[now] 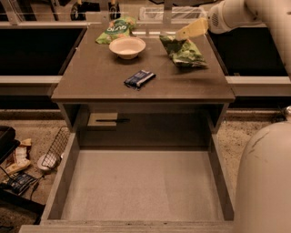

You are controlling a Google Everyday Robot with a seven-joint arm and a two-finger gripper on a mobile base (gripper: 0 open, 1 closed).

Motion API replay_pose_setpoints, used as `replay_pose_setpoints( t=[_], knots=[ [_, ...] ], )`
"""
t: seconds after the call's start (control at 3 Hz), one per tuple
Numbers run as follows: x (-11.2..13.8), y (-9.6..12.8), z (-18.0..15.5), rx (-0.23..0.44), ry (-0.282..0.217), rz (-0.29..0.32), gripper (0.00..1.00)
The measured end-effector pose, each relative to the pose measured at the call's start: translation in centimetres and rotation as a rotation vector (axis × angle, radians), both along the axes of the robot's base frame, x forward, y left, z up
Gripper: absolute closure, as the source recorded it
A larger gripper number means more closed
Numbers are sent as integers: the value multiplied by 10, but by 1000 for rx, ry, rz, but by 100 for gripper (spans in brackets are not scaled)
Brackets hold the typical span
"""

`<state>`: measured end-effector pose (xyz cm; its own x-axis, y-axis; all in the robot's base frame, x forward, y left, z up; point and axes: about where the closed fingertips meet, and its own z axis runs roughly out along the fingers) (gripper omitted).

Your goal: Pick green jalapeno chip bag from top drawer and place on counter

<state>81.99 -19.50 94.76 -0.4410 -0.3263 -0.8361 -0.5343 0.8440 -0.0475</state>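
Jalapeno bag lies on the worktop, right of the bowl and about level with it, well apart from it. It is out of the drawer, which stands pulled open on the near side of the bowl, below the worktop's front edge, with no bag in it. By my reckoning the placing is as good as done, and what is left turns on how my claw stands to the bag.

My claw hangs right of the bowl too, a shade farther back than it, over the bag's rear edge. The bag therefore lies just to the near side of the claw and beneath it. Its long axis runs on a slant, from the rear corner closest to the bowl out to the front corner farthest from it, and my claw is at the rear end of that line. The claw is released, but I cannot tell whether it touches the foil or only hovers close above it.

Since it is released, I judge the clean way off is up and back, away from the bowl, along my arm, so the crumpled foil is not dragged. The packet, nearer than the bowl, and the pale bag, behind it, are out of that path.
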Motion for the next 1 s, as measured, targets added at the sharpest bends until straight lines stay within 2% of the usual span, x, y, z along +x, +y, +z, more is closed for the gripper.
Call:
replay_pose_setpoints(
  t=[0.33, 0.67, 1.0],
  knots=[
    [-19, -36, 42, 45, -43, -66, 0],
    [-81, -125, 108, 114, -162, -264, 0],
    [-157, -194, 155, 147, -279, -448, 0]
  ],
)
